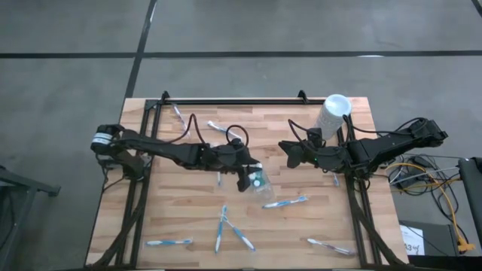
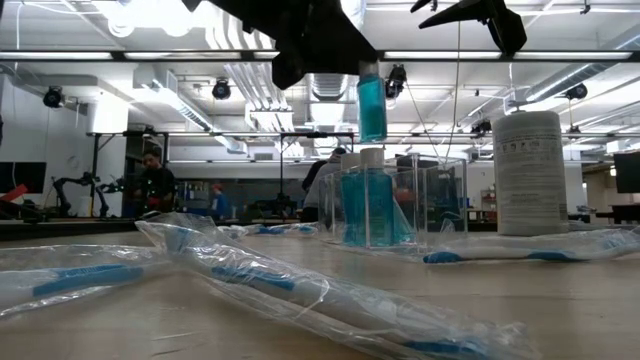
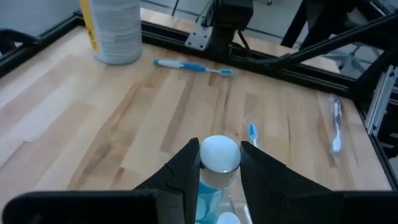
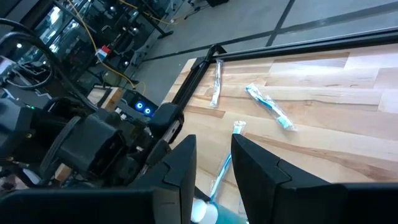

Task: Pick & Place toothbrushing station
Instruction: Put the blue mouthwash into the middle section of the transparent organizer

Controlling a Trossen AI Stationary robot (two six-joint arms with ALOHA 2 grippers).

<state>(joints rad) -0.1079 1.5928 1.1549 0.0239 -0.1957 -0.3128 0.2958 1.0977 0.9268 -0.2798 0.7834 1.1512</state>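
Pincer of the left arm (image 1: 251, 179) is clamped on a small blue tube (image 2: 372, 105) by its white cap, and the tube hangs in the air over the middle of the wooden surface (image 1: 188, 218). In the left wrist view the two dark fingers (image 3: 186, 171) press the round white cap from both sides. Under this tube the clear plastic box (image 2: 385, 205) stands on the surface, and inside it are other blue tubes with white caps.

The right pincer (image 1: 290, 152) is held in the air a little beyond the box, near the middle of the surface. Its fingers (image 4: 180, 168) stand a little apart and hold nothing.

Wrapped blue-and-white toothbrushes lie scattered on the surface: one (image 1: 286, 202) just beside the box, a few (image 1: 230, 229) crossing each other near the front edge, one (image 1: 169, 242) at the front left and one (image 1: 331, 245) at the front right. More of them (image 1: 217, 127) lie near the back rail.

The tall white cylinder (image 1: 331, 114) stands upright at the back right corner, well apart from the box.
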